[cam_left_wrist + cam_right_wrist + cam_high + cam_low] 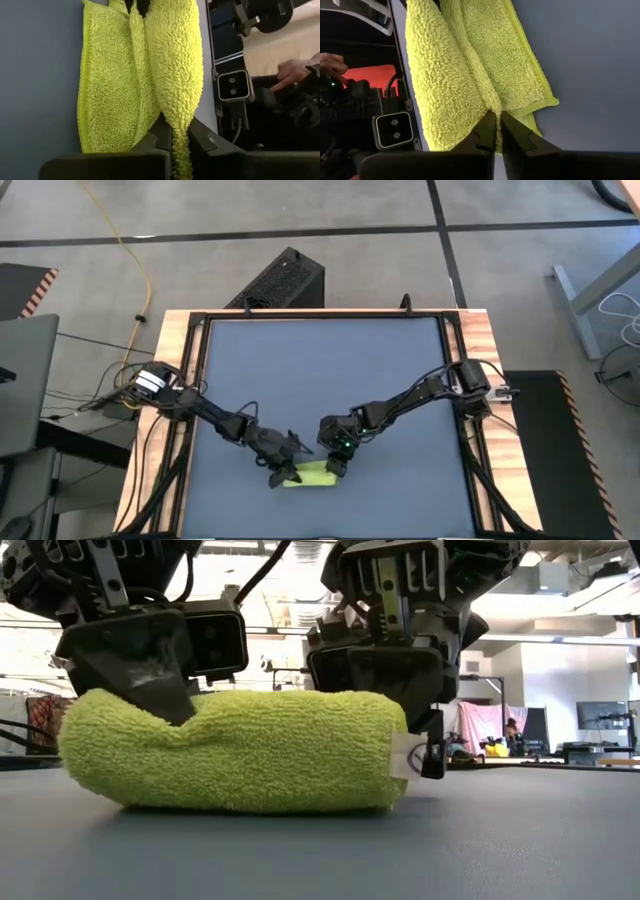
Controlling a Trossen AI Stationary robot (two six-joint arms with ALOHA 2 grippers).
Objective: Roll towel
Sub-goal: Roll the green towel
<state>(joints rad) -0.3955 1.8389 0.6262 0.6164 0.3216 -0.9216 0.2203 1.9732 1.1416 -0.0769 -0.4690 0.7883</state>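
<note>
The lime yellow-green towel [310, 476] lies as a thick roll [235, 750] near the table's near edge, its underside on the dark blue-grey tabletop. A flatter layer [100, 90] lies beside the roll's bulk on the far side. My left gripper [177, 122] is shut on the roll's left end and shows at the left in the low view [150, 680]. My right gripper [498, 116] is shut on the right end and also shows in the low view [390, 670]. My left gripper pinches a raised fold of the towel's rolled bulk [179, 107] between its two fingers at the roll's left end. The fingers slant down from above. The towel rests on the table. My right gripper pinches a ridge of the towel [495, 102] between its two fingers, where the bulk meets the flatter layer, at the roll's right end. The fingers slant down from above. The towel rests on the table.
The table's near edge with the low camera [232, 85] lies just beyond the roll. A person's hand [292, 70] shows past that edge. A black box [280, 280] stands beyond the far edge. Bare tabletop [320, 370] stretches behind the arms.
</note>
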